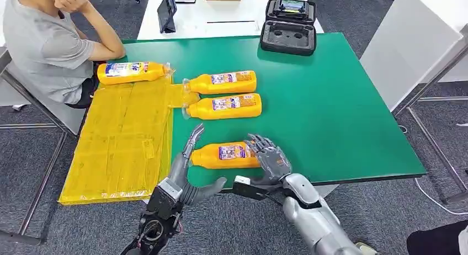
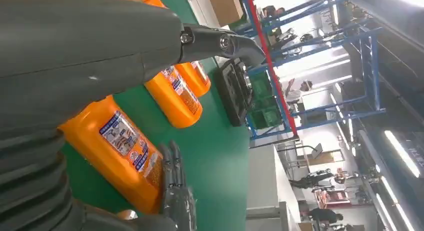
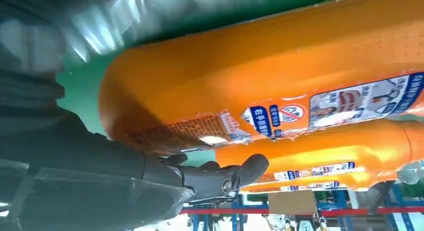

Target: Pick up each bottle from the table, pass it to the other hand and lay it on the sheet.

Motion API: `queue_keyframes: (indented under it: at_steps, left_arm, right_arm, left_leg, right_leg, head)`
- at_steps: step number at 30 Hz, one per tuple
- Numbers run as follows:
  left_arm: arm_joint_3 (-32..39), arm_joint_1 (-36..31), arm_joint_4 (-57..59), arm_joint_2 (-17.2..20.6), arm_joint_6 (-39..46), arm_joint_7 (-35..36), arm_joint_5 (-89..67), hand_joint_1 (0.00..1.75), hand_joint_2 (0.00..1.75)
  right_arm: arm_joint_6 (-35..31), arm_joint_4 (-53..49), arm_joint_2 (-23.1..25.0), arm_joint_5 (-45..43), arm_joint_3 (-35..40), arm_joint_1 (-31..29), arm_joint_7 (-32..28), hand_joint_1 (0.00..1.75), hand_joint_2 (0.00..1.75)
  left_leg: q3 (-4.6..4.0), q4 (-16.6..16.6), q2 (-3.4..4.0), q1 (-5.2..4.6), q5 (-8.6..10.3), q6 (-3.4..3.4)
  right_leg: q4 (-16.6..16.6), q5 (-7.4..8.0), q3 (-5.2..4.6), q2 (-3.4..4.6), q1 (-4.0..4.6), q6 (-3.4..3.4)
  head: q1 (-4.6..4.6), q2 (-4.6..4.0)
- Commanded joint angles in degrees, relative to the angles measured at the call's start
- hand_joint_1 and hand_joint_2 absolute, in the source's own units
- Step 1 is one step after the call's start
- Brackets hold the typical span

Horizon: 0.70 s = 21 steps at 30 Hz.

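Note:
The nearest orange bottle (image 1: 226, 154) (image 2: 120, 146) (image 3: 260, 76) lies on its side on the green table (image 1: 342, 111), cap toward the yellow sheet (image 1: 124, 139). My right hand (image 1: 270, 157) (image 3: 100, 176) reaches over its base end with fingers spread; the thumb stands a little apart from the bottle in the right wrist view. My left hand (image 1: 186, 165) (image 2: 75, 51) is beside the bottle's neck, fingers stretched out and holding nothing. Two more bottles (image 1: 223, 82) (image 1: 226, 106) lie farther back on the table. Another bottle (image 1: 132, 72) lies on the sheet's far end.
A person (image 1: 49, 45) sits at the sheet's far left corner, elbow on the table. A black case (image 1: 288, 26) stands at the table's back edge, with a dark tablet (image 1: 165, 12) on the white table behind. The table's front edge runs just under my hands.

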Motion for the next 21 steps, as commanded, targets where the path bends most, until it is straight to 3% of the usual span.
queue_keyframes:
  at_steps: [1, 8, 10, 12, 18, 19, 20, 21]
  left_arm:
    - [-0.06, -1.17, 2.63, 0.88, -0.03, 0.05, -0.04, 0.00, 1.75]
    - [0.47, -1.34, 3.03, 0.65, -0.37, 0.47, -0.42, 0.00, 1.75]
    - [0.68, -1.21, 3.11, 0.62, -0.30, 0.42, -0.49, 0.00, 1.75]
    - [0.89, -0.91, 2.73, 0.61, -0.31, 0.41, -0.58, 0.00, 1.75]
    - [0.87, -0.92, 2.64, 0.51, -0.39, 0.40, -0.64, 0.00, 1.75]
    - [0.91, -0.95, 2.67, 0.44, -0.49, 0.40, -0.61, 0.00, 1.75]
    - [0.91, -0.94, 2.67, 0.40, -0.49, 0.40, -0.63, 0.00, 1.75]
    - [0.88, -1.07, 2.57, 0.30, -0.50, 0.44, -0.75, 0.00, 1.75]
  right_arm:
    - [-0.10, 5.68, 0.80, 0.26, -0.06, -2.98, -0.03, 0.00, 1.75]
    - [3.61, 8.19, 1.03, 0.99, -0.81, -3.84, 1.27, 0.00, 1.75]
    - [3.83, 8.80, 0.72, 2.85, -0.55, -4.22, 3.29, 0.28, 1.75]
    - [1.59, 8.81, 0.22, 6.24, 0.88, -4.52, 6.31, 0.00, 1.75]
    - [1.85, 8.86, 0.13, 7.04, 0.78, -4.82, 6.97, 0.00, 1.75]
    - [3.04, 9.22, 0.22, 6.57, 0.30, -5.06, 7.06, 0.63, 1.75]
    - [3.23, 9.27, 0.20, 6.57, 0.26, -5.11, 7.07, 1.69, 1.75]
    - [4.17, 9.72, 0.10, 6.19, -0.13, -5.46, 6.95, 1.75, 1.75]
  left_leg:
    - [0.25, -0.08, 0.07, -0.03, -0.05, -0.03]
    - [0.42, -0.13, 0.10, -0.03, -0.10, -0.03]
    - [0.36, -0.12, 0.05, -0.03, -0.07, -0.03]
    - [0.16, -0.06, 0.03, -0.01, -0.02, -0.02]
    - [0.36, -0.12, 0.00, -0.02, -0.05, -0.02]
    - [0.24, -0.07, -0.01, -0.01, -0.03, -0.01]
    - [0.33, -0.10, 0.00, -0.02, -0.05, -0.01]
    - [0.46, -0.15, 0.04, -0.04, -0.08, -0.01]
  right_leg:
    - [-0.06, -0.04, 0.22, 0.00, -0.02, -0.01]
    - [-0.11, -0.08, 0.38, -0.01, -0.01, -0.02]
    - [-0.10, -0.07, 0.33, -0.04, -0.02, -0.01]
    - [-0.06, -0.02, 0.14, -0.02, 0.00, 0.00]
    - [-0.11, -0.06, 0.35, -0.09, -0.01, 0.00]
    - [-0.08, -0.03, 0.24, -0.07, 0.00, 0.00]
    - [-0.10, -0.05, 0.33, -0.07, -0.01, 0.00]
    - [-0.15, -0.07, 0.45, -0.07, -0.02, 0.01]
  head:
    - [0.00, 0.00]
    - [0.00, 0.00]
    - [-0.02, 0.00]
    - [0.00, 0.00]
    - [0.00, 0.00]
    - [0.02, 0.00]
    - [0.00, 0.00]
    - [0.02, 0.00]
